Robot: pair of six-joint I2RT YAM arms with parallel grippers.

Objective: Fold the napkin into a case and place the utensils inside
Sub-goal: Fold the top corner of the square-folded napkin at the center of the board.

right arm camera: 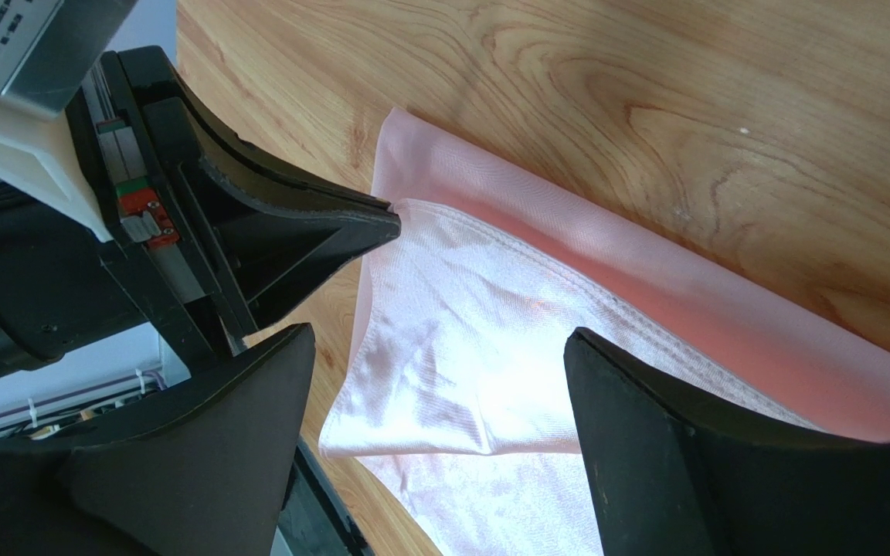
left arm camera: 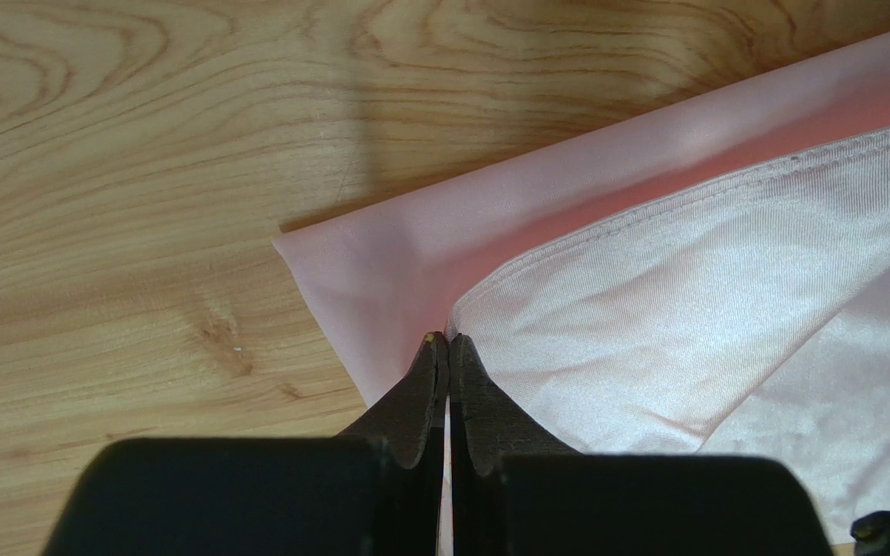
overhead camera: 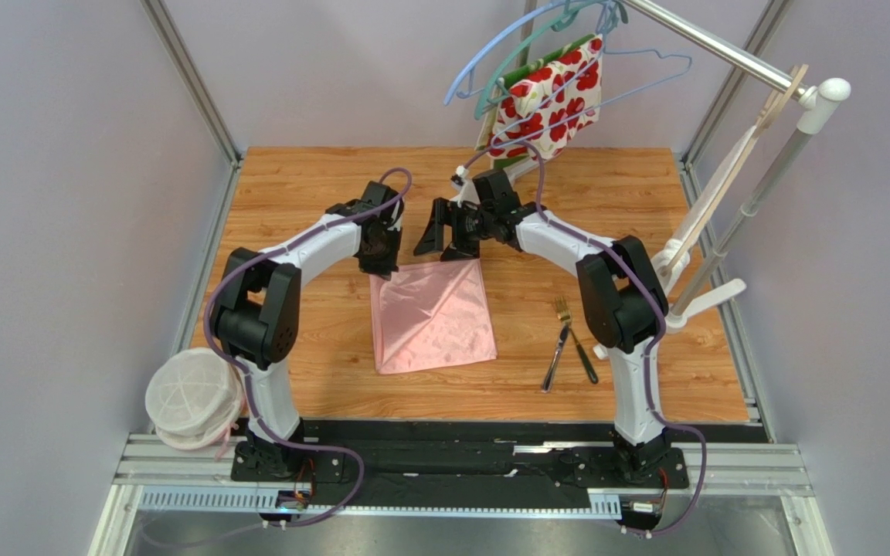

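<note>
The light-pink napkin (overhead camera: 432,315) lies on the wooden table, its upper layer folded over so a strip of the lower layer shows along the far edge (left arm camera: 554,185). My left gripper (overhead camera: 382,264) is shut, its tips (left arm camera: 447,342) pinching the hemmed corner of the upper layer at the napkin's far left. In the right wrist view the left gripper's fingers (right arm camera: 334,226) touch that same corner. My right gripper (overhead camera: 440,246) is open and empty, hovering just above the napkin's far edge (right arm camera: 436,336). The fork and a darker piece (overhead camera: 566,345) lie together on the table right of the napkin.
A red-and-white floral cloth (overhead camera: 554,99) hangs with several hangers on a rail at the back right. A white rack post (overhead camera: 763,185) stands along the right edge. A white mesh-like round object (overhead camera: 192,400) sits at the near left corner.
</note>
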